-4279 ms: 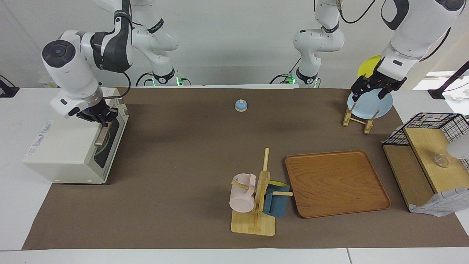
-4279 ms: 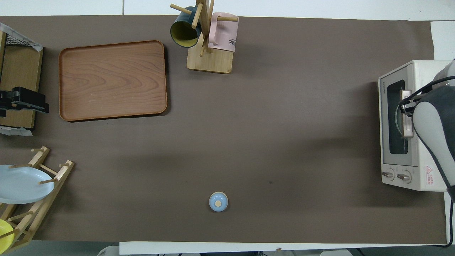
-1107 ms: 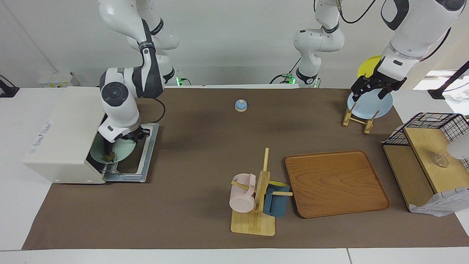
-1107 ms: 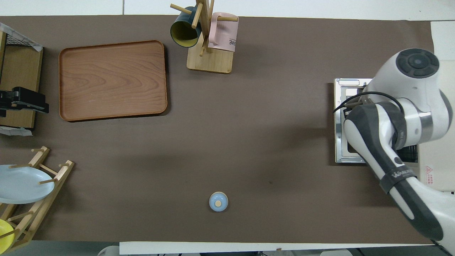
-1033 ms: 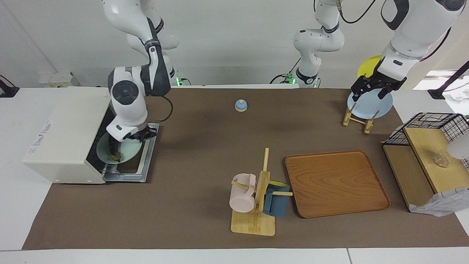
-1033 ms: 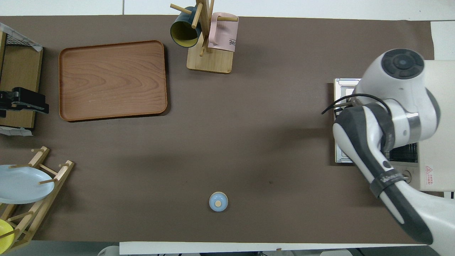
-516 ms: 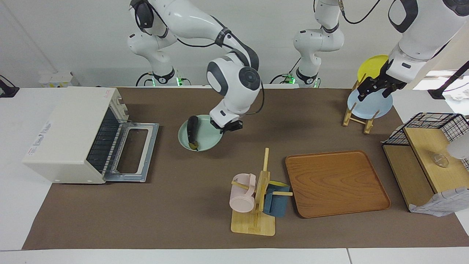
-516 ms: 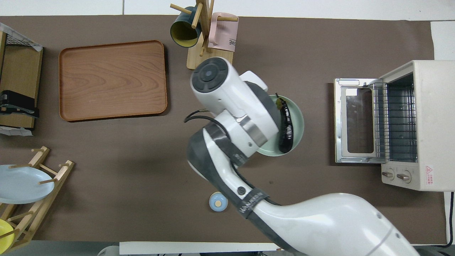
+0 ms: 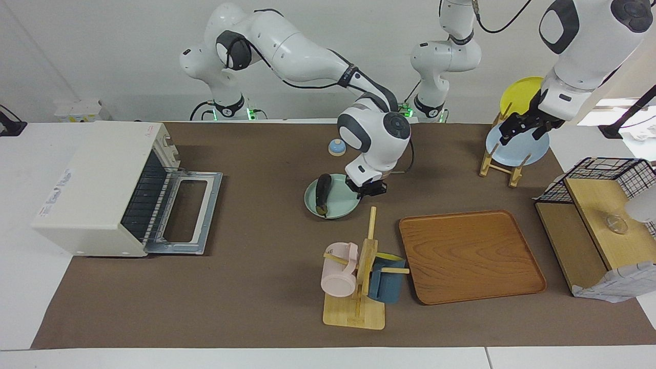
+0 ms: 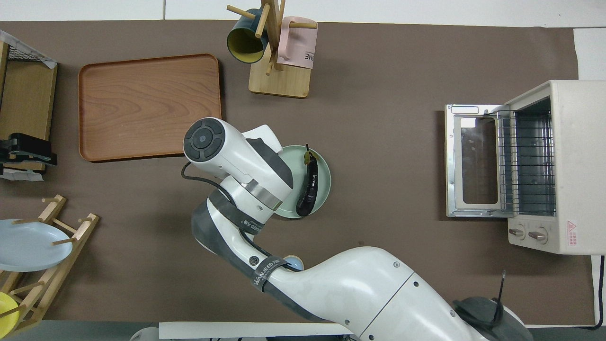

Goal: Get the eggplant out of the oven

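Note:
The eggplant (image 9: 323, 193) lies on a mint plate (image 9: 335, 207) at the table's middle, outside the oven; it also shows in the overhead view (image 10: 309, 186) on the plate (image 10: 324, 177). My right gripper (image 9: 366, 190) is shut on the plate's rim at the side toward the left arm's end and holds it low over the mat; the right arm hides this gripper in the overhead view. The cream oven (image 9: 95, 188) stands at the right arm's end, its door (image 9: 187, 215) down and its rack (image 10: 529, 163) bare. My left gripper (image 9: 523, 127) waits by the shelf.
A blue bell (image 9: 336, 147) sits nearer to the robots than the plate. A mug tree (image 9: 359, 277) with a pink and a blue mug and a wooden tray (image 9: 469, 256) lie farther out. A dish rack (image 9: 505, 166) and a shelf (image 9: 597, 225) stand at the left arm's end.
My right gripper pulled the oven door down, drew the plate with the eggplant out and carried it to the table's middle. The left gripper has barely shifted.

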Available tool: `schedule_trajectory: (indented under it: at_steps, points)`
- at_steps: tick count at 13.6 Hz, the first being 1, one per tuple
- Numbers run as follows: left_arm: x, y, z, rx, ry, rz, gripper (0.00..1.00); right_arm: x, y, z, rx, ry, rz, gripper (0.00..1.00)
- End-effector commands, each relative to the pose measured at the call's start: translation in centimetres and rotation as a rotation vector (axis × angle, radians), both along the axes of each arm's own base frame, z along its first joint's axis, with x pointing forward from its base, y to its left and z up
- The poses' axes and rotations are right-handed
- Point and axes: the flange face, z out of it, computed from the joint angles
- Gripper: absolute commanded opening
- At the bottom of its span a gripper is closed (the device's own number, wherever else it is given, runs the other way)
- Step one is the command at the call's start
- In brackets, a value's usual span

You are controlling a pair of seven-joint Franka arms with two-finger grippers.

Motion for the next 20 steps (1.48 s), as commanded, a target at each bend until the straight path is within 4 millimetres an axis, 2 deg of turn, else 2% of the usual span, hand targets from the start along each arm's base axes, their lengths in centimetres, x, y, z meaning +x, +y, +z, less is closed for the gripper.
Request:
schedule_trajectory:
  at_steps: [1, 2, 3, 4, 5, 6, 7, 8, 9, 11, 12, 14, 15, 16, 17, 18, 19, 20]
  points:
    - [-0.9, -1.6, -1.6, 0.003, -0.019, -0.027, 1.00, 1.0, 0.8, 1.1, 0.081, -0.024, -0.104, 0.30]
    - [-0.8, -3.1, -2.5, -0.001, -0.037, -0.055, 1.00, 2.0, -0.3, 2.0, 0.088, -0.028, -0.116, 0.34]
    - [-0.8, -5.1, -3.8, -0.006, -0.052, -0.060, 1.00, 3.1, -1.8, 3.6, 0.096, -0.039, -0.129, 0.42]
    - [-0.7, -7.9, -5.0, -0.013, -0.079, -0.064, 1.00, 4.0, -3.6, 6.9, 0.103, -0.049, -0.112, 0.45]
    - [-1.2, -11.9, -6.6, -0.030, -0.094, -0.070, 1.00, 5.5, -7.4, 9.4, 0.088, -0.038, -0.073, 0.45]
    - [-1.6, -16.5, -9.3, -0.035, -0.093, -0.056, 1.00, 6.3, -11.7, 11.1, 0.056, 0.002, -0.008, 0.45]
    - [-1.8, -20.8, -11.7, -0.039, -0.101, -0.048, 1.00, 6.3, -15.8, 11.7, 0.030, 0.043, 0.040, 0.44]
    - [-1.9, -23.8, -13.6, -0.051, -0.111, -0.031, 1.00, 6.1, -20.3, 11.7, 0.006, 0.069, 0.071, 0.38]
    - [-3.1, -27.9, -15.1, -0.076, -0.122, -0.006, 1.00, 5.6, -24.0, 11.0, -0.003, 0.086, 0.102, 0.31]
    - [-5.7, -34.3, -17.5, -0.103, -0.148, 0.046, 1.00, 4.8, -29.7, 9.1, -0.011, 0.102, 0.162, 0.14]
    - [-6.8, -36.0, -19.0, -0.102, -0.144, 0.041, 1.00, 4.7, -32.5, 7.5, -0.042, 0.108, 0.197, 0.09]
    - [-8.7, -39.6, -22.0, -0.109, -0.144, 0.021, 1.00, 5.1, -37.5, 5.8, -0.053, 0.116, 0.241, 0.04]
    - [-9.9, -41.5, -23.9, -0.113, -0.146, 0.013, 1.00, 5.4, -40.6, 5.1, -0.044, 0.116, 0.245, 0.04]
    - [-10.3, -42.3, -26.1, -0.105, -0.140, 0.002, 1.00, 5.1, -43.0, 3.5, -0.034, 0.114, 0.242, 0.04]
    - [-10.2, -42.6, -27.7, -0.101, -0.139, 0.001, 1.00, 4.8, -44.3, 2.0, -0.025, 0.092, 0.256, 0.04]
    - [-10.2, -42.7, -28.4, -0.100, -0.138, 0.002, 0.97, 4.5, -45.6, 0.8, -0.020, 0.086, 0.267, 0.03]
    - [-10.3, -42.8, -28.6, -0.094, -0.132, 0.007, 0.62, 4.3, -45.8, 0.0, -0.020, 0.095, 0.265, 0.03]
    - [-10.2, -42.7, -28.6, -0.093, -0.129, 0.053, 0.09, 4.2, -45.9, -0.2, -0.019, 0.096, 0.262, 0.03]
